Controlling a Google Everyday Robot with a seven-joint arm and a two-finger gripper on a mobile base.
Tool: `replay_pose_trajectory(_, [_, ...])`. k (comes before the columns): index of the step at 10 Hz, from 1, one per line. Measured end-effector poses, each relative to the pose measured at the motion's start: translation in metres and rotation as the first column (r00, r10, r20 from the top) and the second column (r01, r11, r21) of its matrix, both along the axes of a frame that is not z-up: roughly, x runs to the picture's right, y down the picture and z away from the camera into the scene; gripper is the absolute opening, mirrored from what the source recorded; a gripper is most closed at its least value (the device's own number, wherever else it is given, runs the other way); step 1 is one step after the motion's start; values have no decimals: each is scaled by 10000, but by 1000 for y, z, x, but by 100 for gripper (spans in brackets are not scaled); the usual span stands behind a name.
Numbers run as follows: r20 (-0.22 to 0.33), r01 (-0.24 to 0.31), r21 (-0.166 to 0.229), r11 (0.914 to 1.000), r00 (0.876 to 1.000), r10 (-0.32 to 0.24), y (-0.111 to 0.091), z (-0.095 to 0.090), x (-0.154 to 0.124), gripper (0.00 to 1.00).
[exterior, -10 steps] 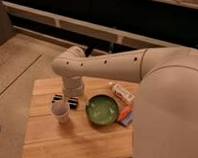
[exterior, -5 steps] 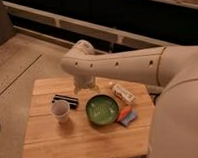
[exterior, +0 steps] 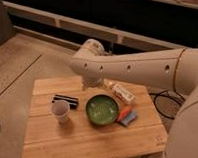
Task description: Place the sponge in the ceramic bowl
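Note:
The green ceramic bowl (exterior: 101, 109) sits near the middle of the wooden table (exterior: 89, 143). It has nothing inside. The light-blue sponge (exterior: 131, 118) lies flat on the table just right of the bowl, partly under an orange carrot-like object (exterior: 124, 113). My white arm reaches in from the right. Its gripper (exterior: 93, 85) hangs down just behind the bowl's far rim, left of the white packet. The gripper is well away from the sponge.
A white oblong packet (exterior: 123, 93) lies behind the bowl to the right. A small white cup (exterior: 61, 110) stands left of the bowl, with a black striped item (exterior: 65, 100) behind it. Black cables (exterior: 166, 103) lie on the floor at right.
The arm has swung right, from above the cup and black item to behind the bowl. The objects on the table have not moved.

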State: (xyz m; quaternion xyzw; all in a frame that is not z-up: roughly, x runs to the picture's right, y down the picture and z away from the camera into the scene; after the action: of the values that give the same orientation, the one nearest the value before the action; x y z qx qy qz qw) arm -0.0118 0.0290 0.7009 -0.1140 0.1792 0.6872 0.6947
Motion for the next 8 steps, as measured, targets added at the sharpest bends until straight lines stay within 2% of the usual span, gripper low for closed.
replay_pose_trajectory(2, [389, 283, -185, 9994, 9989, -275, 7, 12, -27, 65])
replay_pose_trajectory(4, [-409, -61, -976, 9952, 9992, 21, 39, 34, 5, 65])
replay_pose_trajectory(5, [-964, -362, -1254, 9915, 9950, 241, 51, 40, 30, 65])
replay_pose_trajectory(6, [-1504, -600, -1434, 9878, 9879, 382, 59, 43, 52, 65])
replay_pose_trajectory(8, [-2446, -1059, -1506, 9829, 9673, 668, 66, 44, 92, 65])
